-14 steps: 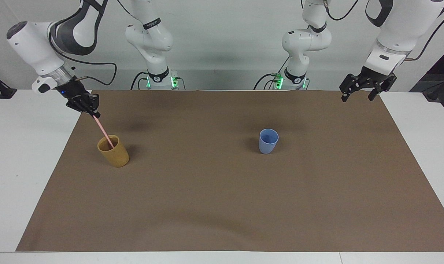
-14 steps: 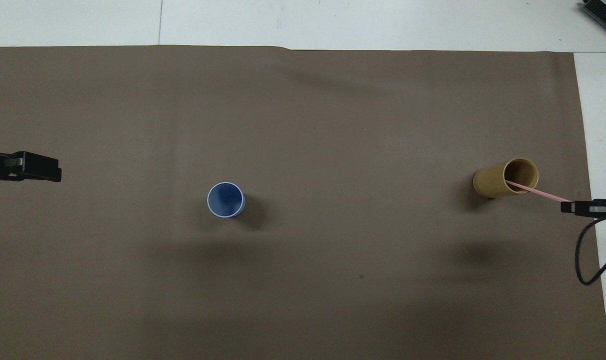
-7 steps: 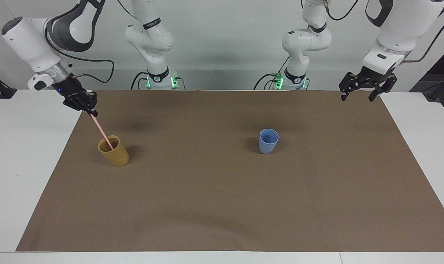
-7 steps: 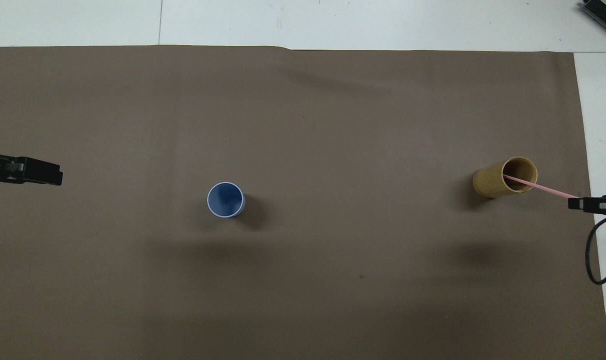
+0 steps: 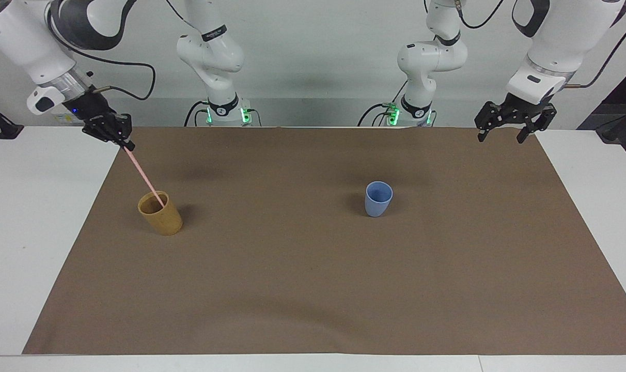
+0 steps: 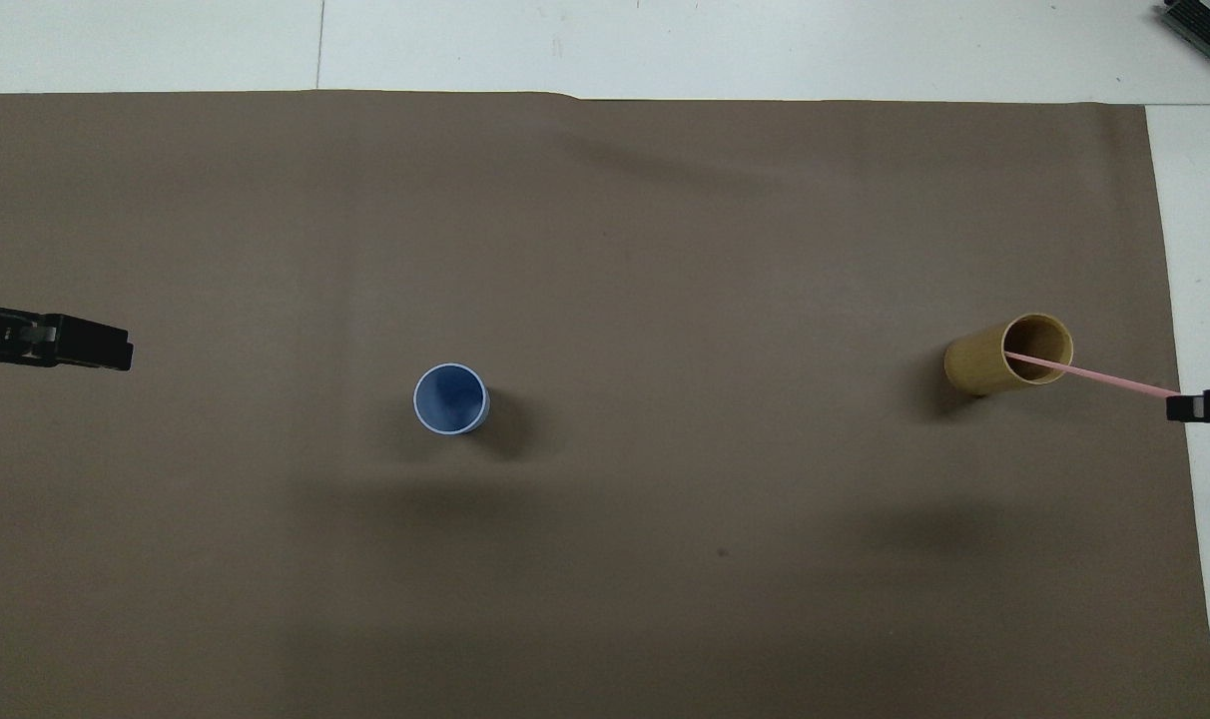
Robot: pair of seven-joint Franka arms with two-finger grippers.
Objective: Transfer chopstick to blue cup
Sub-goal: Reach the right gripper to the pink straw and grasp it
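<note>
Overhead, chopstick (image 6: 1089, 374) tip seemingly inside cup (image 6: 1009, 355).

Right pincer (image 5: 126, 145) has drawn the chopstick (image 5: 143, 175) higher from the yellow cup (image 5: 160, 213).

matt brown paper sheet (image 5: 313, 289); smooth plastic blue cup (image 5: 378, 199); wood-like tan cup (image 5: 160, 213)

Two cups on mat (image 5: 313, 289), blue cup (image 5: 378, 198) toward left arm's end, other cup (image 5: 160, 212) toward right arm's end, chopstick (image 5: 143, 176) leaning in it
</note>
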